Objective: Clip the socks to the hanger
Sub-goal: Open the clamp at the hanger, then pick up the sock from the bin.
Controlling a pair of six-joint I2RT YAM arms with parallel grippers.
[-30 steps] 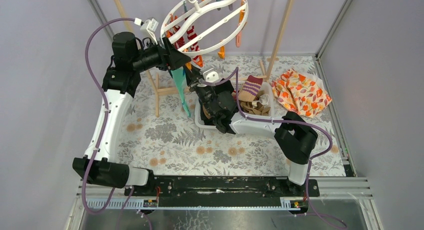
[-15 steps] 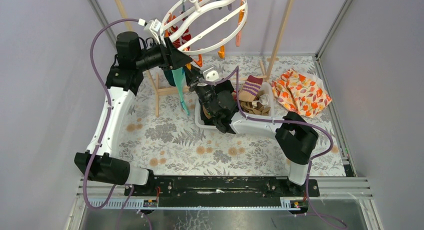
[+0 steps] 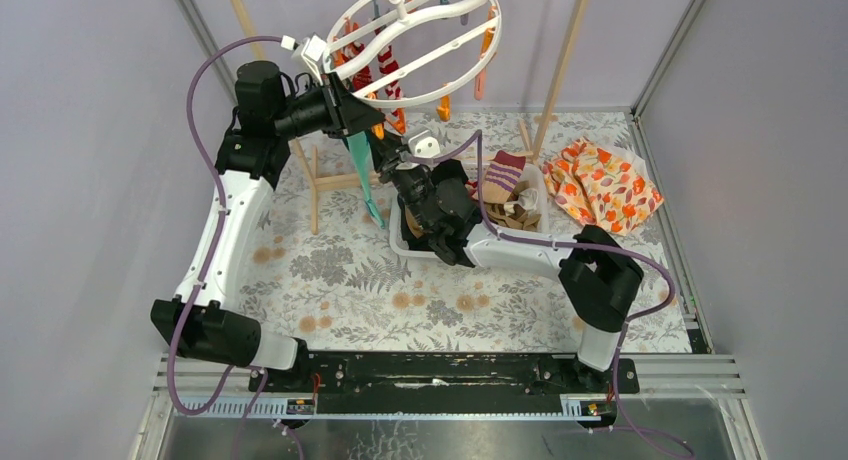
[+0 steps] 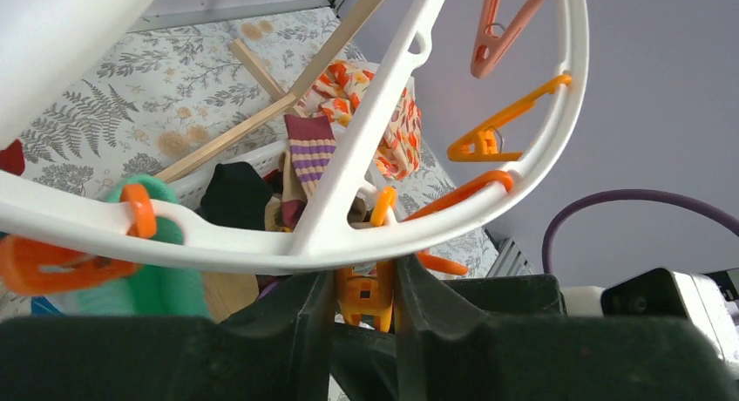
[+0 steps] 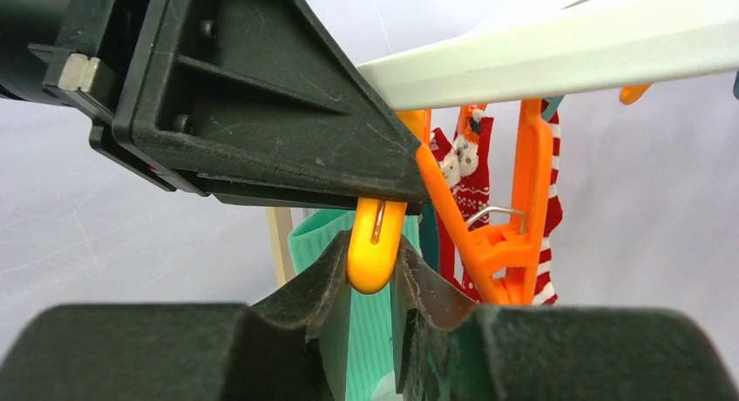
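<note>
Up at the far left, your left gripper [image 4: 362, 277] is pinched narrow on an orange clip [image 4: 365, 302] under the rim of the white ring hanger [image 4: 218, 244]. Just to its right, your right gripper [image 5: 370, 270] is nearly closed in front of the hanging teal sock [image 5: 318, 235], with the clip's rounded tip between its fingertips. Farther right, more socks [image 3: 507, 192] lie in the white basket [image 3: 398, 242].

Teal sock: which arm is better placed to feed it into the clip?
Right, likely. The right pincer grips the tip of the orange plastic clip; the left pincer pinches that clip on the white plastic ring hanger.
</note>
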